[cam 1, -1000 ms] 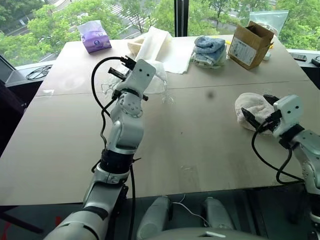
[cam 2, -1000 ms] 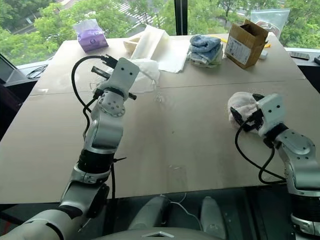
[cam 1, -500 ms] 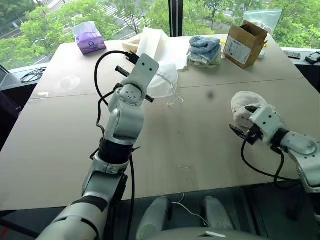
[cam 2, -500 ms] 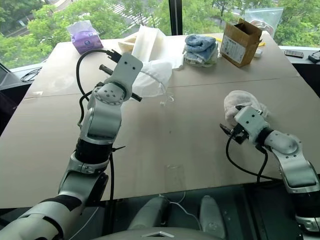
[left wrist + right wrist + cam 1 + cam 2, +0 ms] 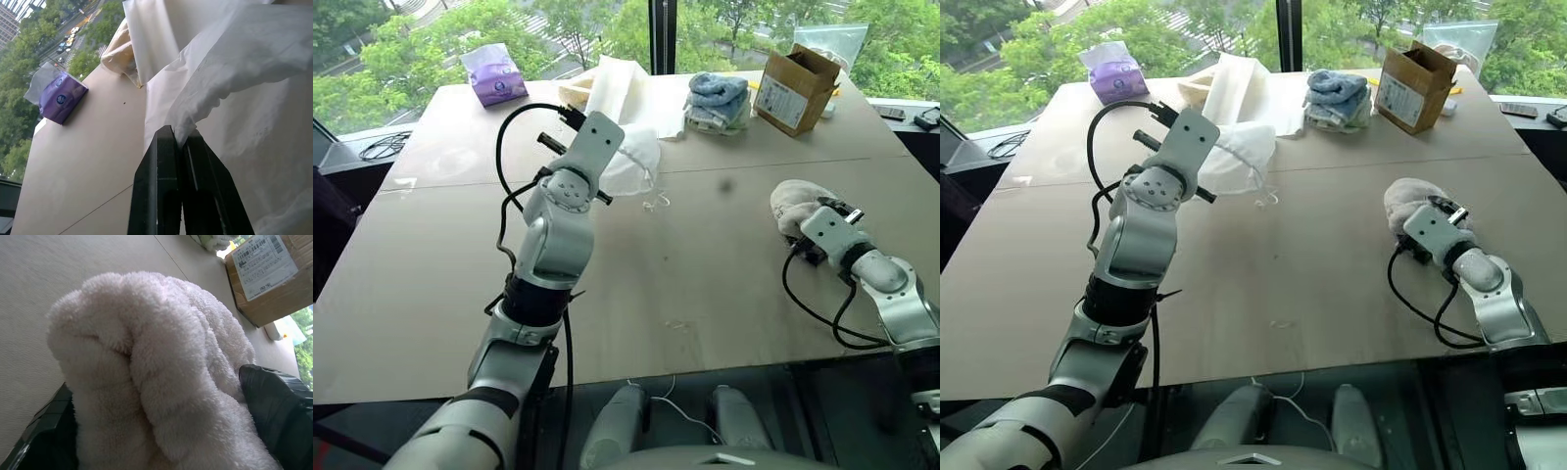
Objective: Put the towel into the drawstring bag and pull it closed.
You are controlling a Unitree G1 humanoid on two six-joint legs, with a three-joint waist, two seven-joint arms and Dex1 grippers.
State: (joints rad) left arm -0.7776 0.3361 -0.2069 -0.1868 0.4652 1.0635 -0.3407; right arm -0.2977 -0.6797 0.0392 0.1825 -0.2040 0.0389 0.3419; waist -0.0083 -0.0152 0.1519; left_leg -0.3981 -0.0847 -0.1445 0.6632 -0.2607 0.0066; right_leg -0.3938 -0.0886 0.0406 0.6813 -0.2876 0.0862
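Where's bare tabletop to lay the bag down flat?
The widest bare stretch of the tan table lies between the thin white drawstring bag, pinched in the left gripper, and the fluffy white towel. The far edge is crowded: purple tissue pack, cream cloth sheet, blue-and-white folded towels, cardboard box.

The towel (image 5: 156, 367) is fluffy, looped terry cloth; the drawstring bag (image 5: 234, 78) is thin, slightly crinkled white fabric. The table (image 5: 705, 284) looks like matt, smooth board, perhaps laminate.

Right gripper reached the towel

The right gripper (image 5: 161, 431) rolled and pushed forward until its spread fingers (image 5: 276, 406) flanked the towel (image 5: 795, 204) on the table (image 5: 705, 274).
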